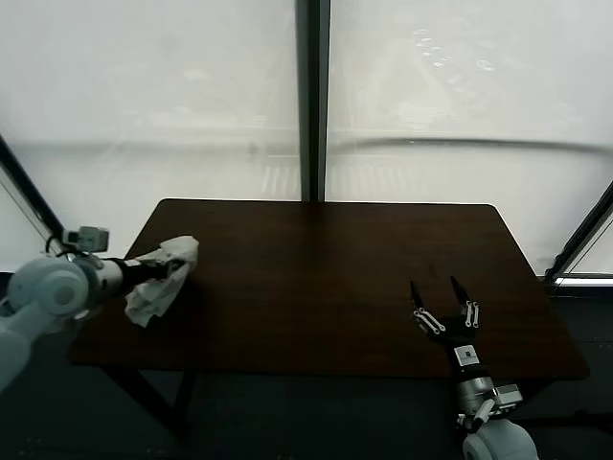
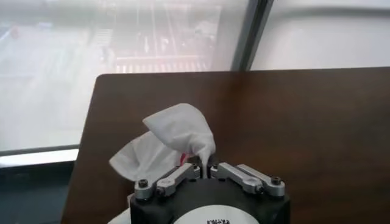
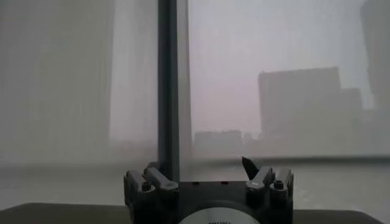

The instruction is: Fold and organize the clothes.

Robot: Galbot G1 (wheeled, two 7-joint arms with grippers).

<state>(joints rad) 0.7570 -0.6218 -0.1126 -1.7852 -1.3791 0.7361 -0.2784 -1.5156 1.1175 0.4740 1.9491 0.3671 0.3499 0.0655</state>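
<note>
The clothes (image 1: 163, 278) are one white T-shirt, bunched into a small crumpled bundle at the left edge of the dark brown table (image 1: 326, 287). My left gripper (image 1: 165, 271) reaches in from the left and is shut on a fold of that fabric. In the left wrist view the clothes (image 2: 173, 137) rise just beyond my left gripper (image 2: 207, 165), a strip of cloth pinched between its jaws and a bit of red print showing beside them. My right gripper (image 1: 442, 295) stands open over the table's front right part, holding nothing. The right wrist view shows my right gripper (image 3: 207, 173) spread wide against the window.
A dark vertical window post (image 1: 312, 96) stands behind the table's far edge. Slanted dark bars (image 1: 584, 235) run at both sides. All of the bundle is inside the table's left edge.
</note>
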